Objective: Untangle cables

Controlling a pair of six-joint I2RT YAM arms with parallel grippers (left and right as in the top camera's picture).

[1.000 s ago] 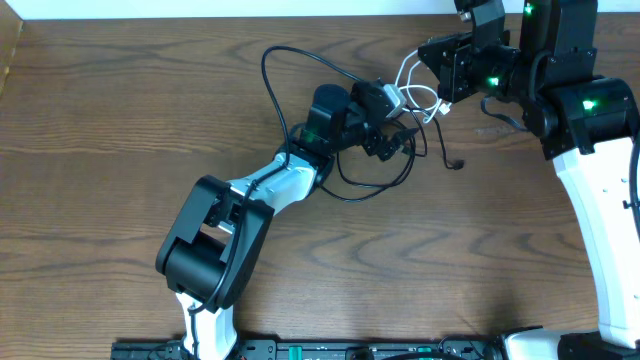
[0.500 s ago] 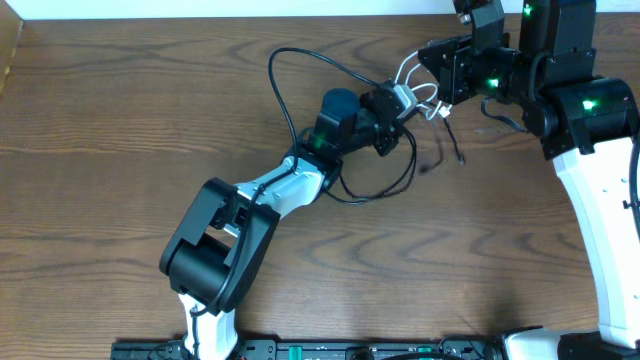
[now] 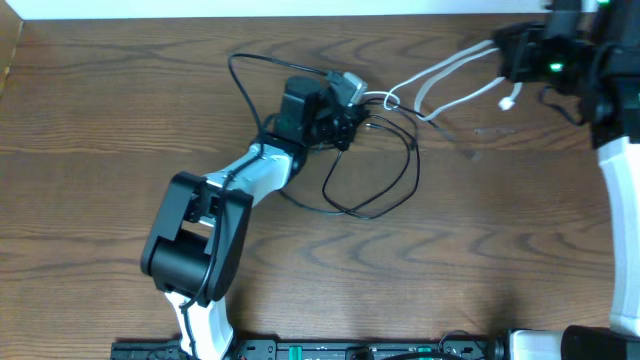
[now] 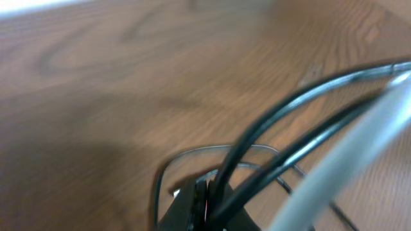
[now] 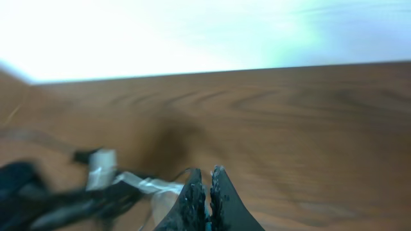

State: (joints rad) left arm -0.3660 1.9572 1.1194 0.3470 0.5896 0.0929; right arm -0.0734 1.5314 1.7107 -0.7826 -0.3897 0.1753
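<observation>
The white cable (image 3: 452, 72) hangs in slack loops across the table's back right, from the tangle to my right gripper (image 3: 506, 60). That gripper is shut on it, and a plug end (image 3: 510, 101) dangles below. In the right wrist view the shut gripper (image 5: 207, 174) has the white cable (image 5: 144, 186) running off to the left. My left gripper (image 3: 347, 126) is shut on the black cable (image 3: 385, 196), which lies in loose loops in front of it. In the left wrist view black strands (image 4: 270, 138) rise from the shut gripper (image 4: 203, 192). The blurred white cable (image 4: 359, 147) crosses beside them.
Another black loop (image 3: 238, 72) arcs behind the left arm (image 3: 250, 175). The right arm (image 3: 620, 170) stands along the right edge. The table's back edge (image 3: 300, 17) lies just behind both grippers.
The left gripper has shut on the black cable and drawn back to the left. The right gripper has pulled right and back with the white cable, drawing it out of the tangle.
</observation>
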